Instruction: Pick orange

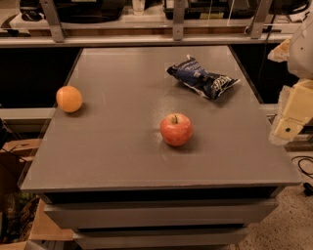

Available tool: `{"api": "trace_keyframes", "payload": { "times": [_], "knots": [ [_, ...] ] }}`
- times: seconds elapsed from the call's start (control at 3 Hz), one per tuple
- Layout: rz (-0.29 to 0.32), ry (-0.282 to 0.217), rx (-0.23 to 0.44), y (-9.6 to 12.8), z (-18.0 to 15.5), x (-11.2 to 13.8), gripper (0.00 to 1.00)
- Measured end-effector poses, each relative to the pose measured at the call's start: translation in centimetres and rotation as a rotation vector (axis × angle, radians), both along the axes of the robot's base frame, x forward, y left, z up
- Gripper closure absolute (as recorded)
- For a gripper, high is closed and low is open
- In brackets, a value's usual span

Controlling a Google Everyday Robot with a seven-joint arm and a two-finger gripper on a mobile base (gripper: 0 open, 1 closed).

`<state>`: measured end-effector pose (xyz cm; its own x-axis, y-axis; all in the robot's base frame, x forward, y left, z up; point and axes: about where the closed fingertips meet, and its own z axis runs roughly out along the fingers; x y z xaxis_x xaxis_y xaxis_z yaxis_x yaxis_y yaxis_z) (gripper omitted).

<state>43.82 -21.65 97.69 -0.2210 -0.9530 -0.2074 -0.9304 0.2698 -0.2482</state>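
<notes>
Far from the orange [69, 99], the gripper [292, 117] hangs at right; I cannot tell its grip.

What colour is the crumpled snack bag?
The snack bag is dark blue with white markings, camera view; the gripper sits beyond the table on the right.

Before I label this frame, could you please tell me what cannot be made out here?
Gripper: camera view, right of the table, cut off by the right edge.
Orange: camera view, underside hidden against the table.
Bag: camera view, print too small to read.
Shelf items: camera view, cut off by the top edge.
</notes>
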Motion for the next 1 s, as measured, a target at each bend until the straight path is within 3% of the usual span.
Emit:
{"api": "trace_keyframes", "payload": {
  "times": [0.67, 1.0],
  "knots": [
    [0.015, -0.025, 0.017, 1.1, 0.9, 0.9, 0.0],
    [0.094, -0.038, 0.024, 4.7, 1.7, 3.1, 0.0]
  ]
}}
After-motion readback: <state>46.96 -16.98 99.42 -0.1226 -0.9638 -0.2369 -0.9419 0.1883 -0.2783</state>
